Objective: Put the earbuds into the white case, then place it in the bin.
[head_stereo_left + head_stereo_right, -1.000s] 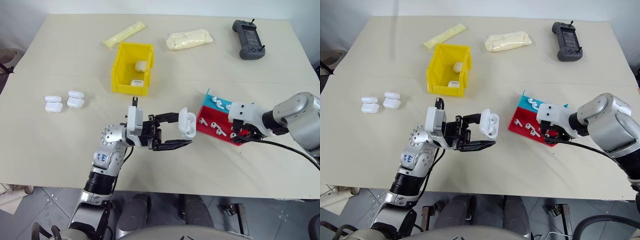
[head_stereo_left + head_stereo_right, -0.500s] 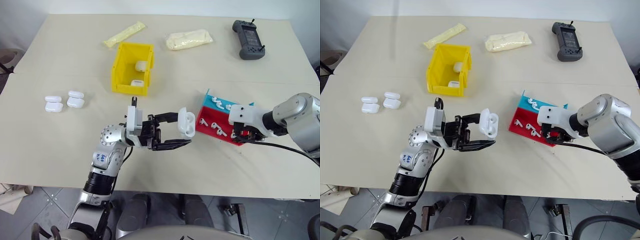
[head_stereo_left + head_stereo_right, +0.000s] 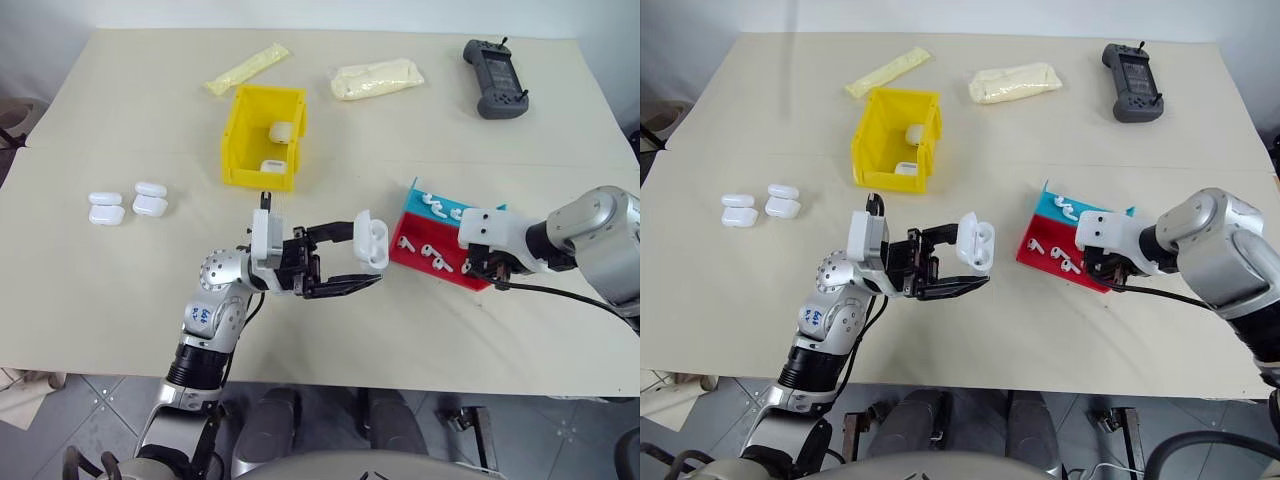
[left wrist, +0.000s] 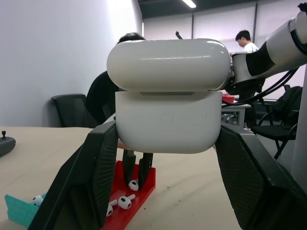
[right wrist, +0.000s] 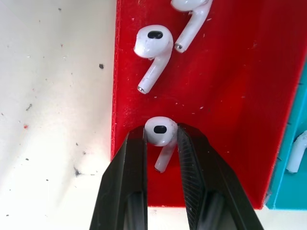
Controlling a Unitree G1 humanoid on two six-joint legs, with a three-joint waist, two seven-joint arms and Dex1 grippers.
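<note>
My left gripper (image 3: 368, 262) is clamped on the case (image 3: 370, 240), holding it up above the table (image 3: 120, 290) near the middle, lid hinged open. In the left wrist view the case (image 4: 168, 98) sits squeezed between both fingers (image 4: 91, 177).

My right gripper (image 5: 160, 143) points down into the tray (image 3: 415, 240), a red and teal one right of centre. Its fingers (image 5: 127, 177) are pinched on one earbud (image 5: 159, 134) lying on the red part near the tray's edge. I can't tell if the bud is off the tray floor.

Tray contents: more earbuds (image 3: 432, 258) loose on the red part, a few on the teal part (image 3: 435, 205). In the right wrist view two other buds (image 5: 152, 50) lie just beyond the pinched one, plus one on the teal side (image 5: 297, 153).

Bin (image 3: 245, 140): yellow, far side left of centre, well apart from both grippers. Two closed cases (image 3: 281, 132) lie inside it, one farther, one near the front wall (image 3: 273, 166).

Spare cases (image 3: 128, 204): two, grouped on the table at far left, both open.

Far edge of the table: a long yellowish packet (image 3: 247, 67), a fatter pale packet (image 3: 377, 78), and a dark controller (image 3: 497, 78) at far right.
</note>
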